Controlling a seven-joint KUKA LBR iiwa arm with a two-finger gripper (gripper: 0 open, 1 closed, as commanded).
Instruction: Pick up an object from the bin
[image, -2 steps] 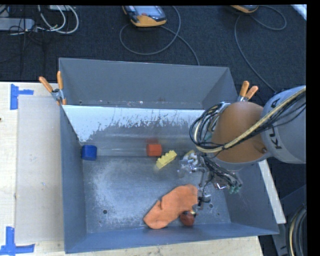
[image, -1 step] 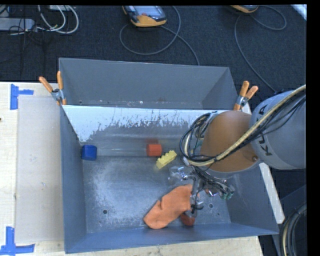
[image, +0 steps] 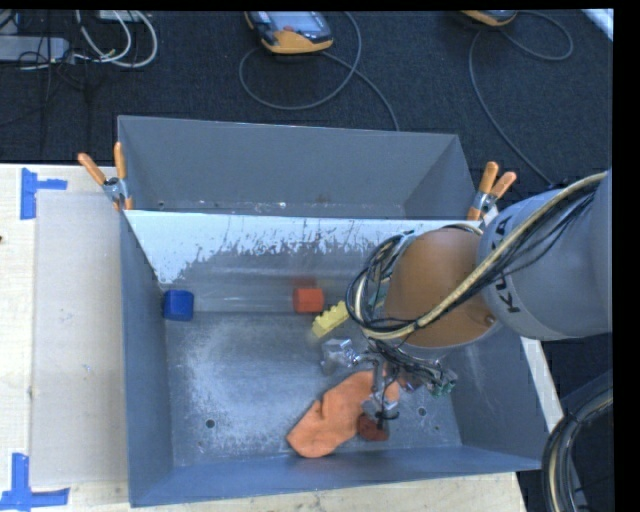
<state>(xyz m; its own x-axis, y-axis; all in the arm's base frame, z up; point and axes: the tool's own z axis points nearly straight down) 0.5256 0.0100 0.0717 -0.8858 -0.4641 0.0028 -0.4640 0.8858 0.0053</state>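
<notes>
Down near the front edge of the bin (image: 300, 478), my pincer (image: 381, 408) stands over the right end of an orange cloth (image: 322, 422).
Whether my pincer is released or clenched I cannot tell. The cloth lies flat near the middle of the front wall, and a small dark red lump (image: 372, 430) touches its right end, just beneath my tip. A silvery bit (image: 338, 353) and a yellow block (image: 328, 321) lie just behind me, toward the middle. An orange block (image: 308, 299) sits at the foot of the back wall and a blue cube (image: 178, 305) near the left wall, both well apart from me. The front wall is close to the cloth and the right wall close to my wrist; the floor's left half lies open.
</notes>
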